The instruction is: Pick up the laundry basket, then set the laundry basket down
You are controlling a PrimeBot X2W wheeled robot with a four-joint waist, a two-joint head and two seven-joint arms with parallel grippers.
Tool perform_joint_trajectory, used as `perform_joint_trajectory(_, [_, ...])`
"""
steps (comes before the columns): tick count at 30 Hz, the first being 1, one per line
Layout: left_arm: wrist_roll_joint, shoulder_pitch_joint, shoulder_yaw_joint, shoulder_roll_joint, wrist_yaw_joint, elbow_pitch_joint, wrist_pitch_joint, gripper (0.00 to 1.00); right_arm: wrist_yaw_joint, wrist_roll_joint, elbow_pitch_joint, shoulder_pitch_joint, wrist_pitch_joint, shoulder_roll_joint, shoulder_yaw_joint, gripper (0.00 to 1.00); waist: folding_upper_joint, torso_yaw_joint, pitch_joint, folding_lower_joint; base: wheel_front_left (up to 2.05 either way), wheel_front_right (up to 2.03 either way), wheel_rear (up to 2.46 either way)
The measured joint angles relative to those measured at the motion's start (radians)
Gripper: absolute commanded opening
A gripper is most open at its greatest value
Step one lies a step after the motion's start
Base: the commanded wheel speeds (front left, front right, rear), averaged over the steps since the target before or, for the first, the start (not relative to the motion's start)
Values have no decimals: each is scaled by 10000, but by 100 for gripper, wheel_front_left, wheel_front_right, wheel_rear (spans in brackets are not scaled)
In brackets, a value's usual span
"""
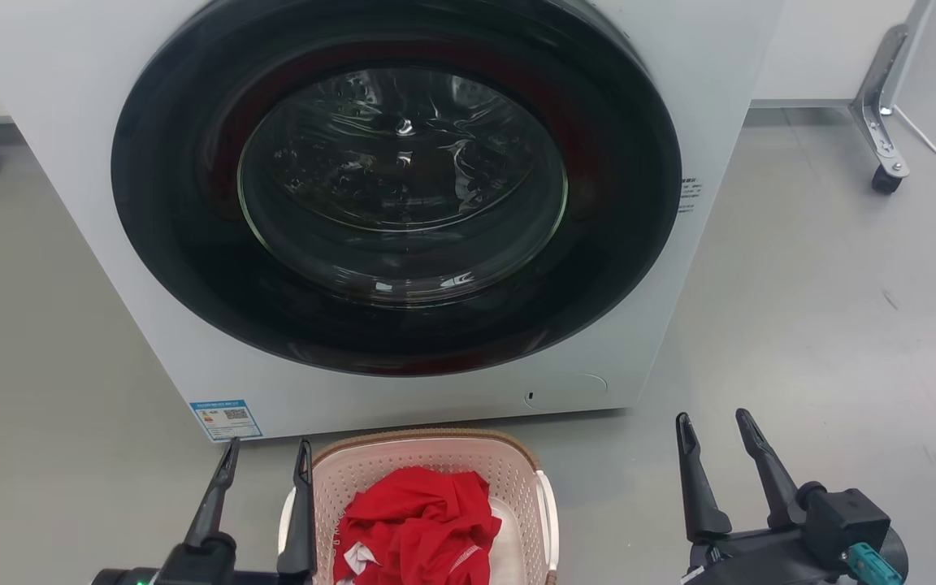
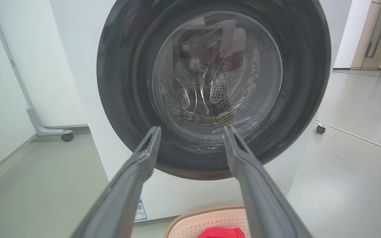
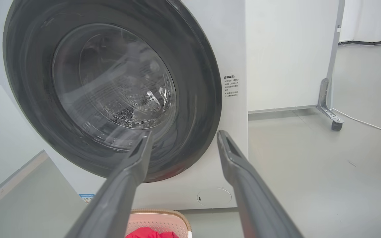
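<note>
Grey floor (image 1: 801, 325) under washer (image 1: 395, 187), laundry basket (image 1: 510, 475)

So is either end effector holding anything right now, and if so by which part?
Nothing is held. The left end effector and right end effector are both open with empty gaps. The laundry basket sits on the floor, ungripped.

Washer (image 1: 395, 187) just behind the laundry basket (image 1: 517, 479); bare floor (image 1: 801, 325) to its right.
</note>
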Motion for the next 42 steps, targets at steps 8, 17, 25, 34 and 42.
perform_joint_trajectory(8, [702,49,0,-33,159,-173,-199,100,-86,-830,-192,0,-207,0,157,100,0,-4,54,0,0,0,0])
perform_joint_trajectory(17, [564,57,186,-128,159,-136,-199,100,-86,-867,-192,1,-207,10,21,100,0,-3,78,0,0,0,0])
perform_joint_trajectory(25, [552,58,268,-157,159,-65,-199,100,-23,-871,-192,4,-207,38,-65,100,0,-1,90,0,0,0,0])
perform_joint_trajectory(34, [552,58,339,-180,155,-19,-199,100,48,-884,-190,6,-207,82,-121,100,0,9,101,0,0,0,0])
perform_joint_trajectory(42, [552,102,362,-207,144,-10,-199,100,90,-961,-192,21,-207,119,-151,100,0,15,120,0,0,0,0])
